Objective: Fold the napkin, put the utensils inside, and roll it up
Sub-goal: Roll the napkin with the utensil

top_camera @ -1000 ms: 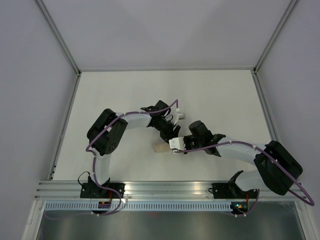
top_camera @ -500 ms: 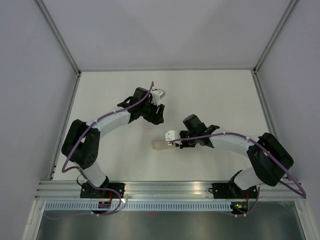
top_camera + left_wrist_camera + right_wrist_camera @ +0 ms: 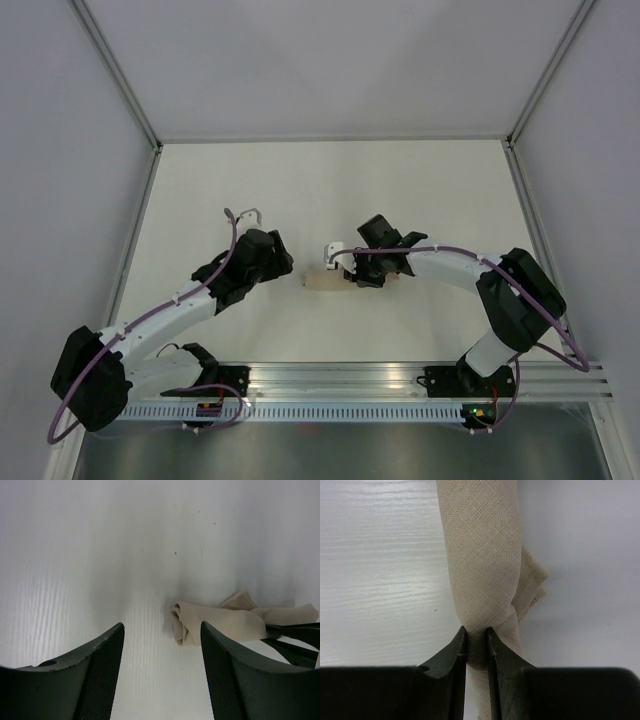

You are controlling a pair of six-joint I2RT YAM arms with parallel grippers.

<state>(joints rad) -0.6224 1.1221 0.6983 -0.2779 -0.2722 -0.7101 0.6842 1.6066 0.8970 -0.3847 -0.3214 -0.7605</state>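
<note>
Right gripper (image 3: pixel 476 634) pinches rolled beige woven napkin (image 3: pixel 480 555); left gripper (image 3: pixel 161 630) wide, empty. Loose flap, frame right, may unroll on release.

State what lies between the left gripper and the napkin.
Nothing: only bare table separates the left gripper from the napkin, clearest in the left wrist view.

A white matte tabletop (image 3: pixel 420 190) is spreading across the middle, with pale grey walls (image 3: pixel 330 60) closing it in at 9, 12 and 3 o'clock. Aluminium posts (image 3: pixel 115 70) are slanting up at 11 and 1 o'clock. A ribbed aluminium rail (image 3: pixel 330 372) is running along the 6 o'clock edge, and soft, even light is falling from above
</note>
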